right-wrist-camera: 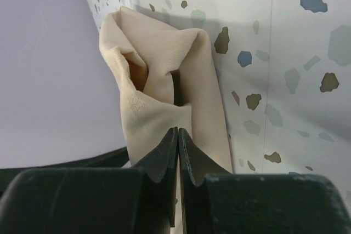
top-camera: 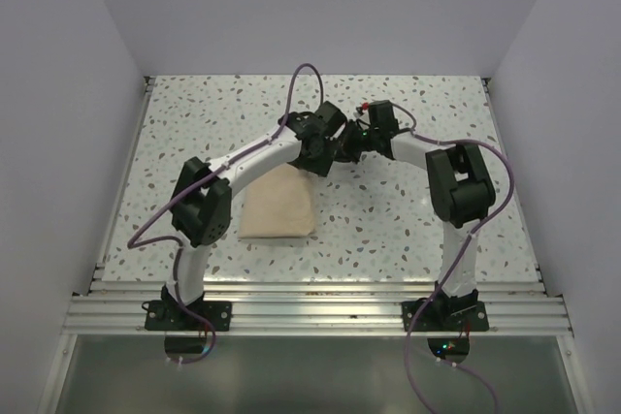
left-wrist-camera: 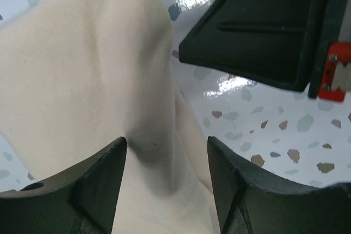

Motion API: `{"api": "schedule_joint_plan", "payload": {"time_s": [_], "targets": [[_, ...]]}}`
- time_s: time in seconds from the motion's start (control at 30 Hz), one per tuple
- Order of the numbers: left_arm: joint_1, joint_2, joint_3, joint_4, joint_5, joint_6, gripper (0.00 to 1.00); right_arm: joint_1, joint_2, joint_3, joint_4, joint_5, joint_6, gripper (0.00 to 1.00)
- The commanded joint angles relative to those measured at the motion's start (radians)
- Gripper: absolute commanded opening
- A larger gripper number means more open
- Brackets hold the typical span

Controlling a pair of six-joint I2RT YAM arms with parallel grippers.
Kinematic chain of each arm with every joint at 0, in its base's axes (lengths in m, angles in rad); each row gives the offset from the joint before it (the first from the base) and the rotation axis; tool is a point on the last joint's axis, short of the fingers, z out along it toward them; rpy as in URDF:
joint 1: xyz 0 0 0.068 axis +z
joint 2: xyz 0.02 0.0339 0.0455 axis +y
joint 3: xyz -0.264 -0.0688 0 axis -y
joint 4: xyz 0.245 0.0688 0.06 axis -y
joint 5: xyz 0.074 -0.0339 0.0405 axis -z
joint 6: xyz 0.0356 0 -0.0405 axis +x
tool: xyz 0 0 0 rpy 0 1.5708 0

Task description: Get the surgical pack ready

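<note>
From above, the plain beige cloth surgical pack (top-camera: 278,208) lies as a folded, pillow-like bundle on the white speckled counter (top-camera: 408,230), left of centre. Its far right corner runs under the spot where the left arm (top-camera: 262,154) and right arm (top-camera: 412,147) meet. No tray, instruments or gauze show, so whether they are wrapped inside cannot be told. The wrapping looks mostly done, with what seems a last flap left to lay down or tuck. In the left wrist view, the left fingers (left-wrist-camera: 98,190) stand wide apart. The pack's cloth rises between them without being pinched, and a black part of the right arm sits just beyond. In the right wrist view, the right fingers (right-wrist-camera: 164,160) are pressed together on a fold of the pack, which bunches into a crumpled peak just ahead of their tips.
</note>
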Motion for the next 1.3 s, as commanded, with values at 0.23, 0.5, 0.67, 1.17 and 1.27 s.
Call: {"api": "schedule_joint_plan", "payload": {"time_s": [0.23,0.5,0.67,1.17,1.27], "targets": [[0.068,0.122,0.16,-0.065,-0.072,0.051,0.59,0.032,0.01,0.015,0.026,-0.028,-0.026,0.05],[0.096,0.129,0.158,-0.044,-0.062,0.077,0.19,0.064,0.033,0.051,0.026,-0.033,-0.028,0.05],[0.096,0.123,0.155,-0.038,-0.024,0.083,0.0,0.078,0.061,0.067,0.081,-0.038,-0.003,0.04],[0.063,0.093,0.115,-0.001,0.055,0.071,0.0,0.207,0.246,0.136,0.394,0.096,0.314,0.0],[0.059,0.093,0.103,0.015,0.064,0.071,0.0,0.21,0.251,0.135,0.39,0.091,0.308,0.0]]}}
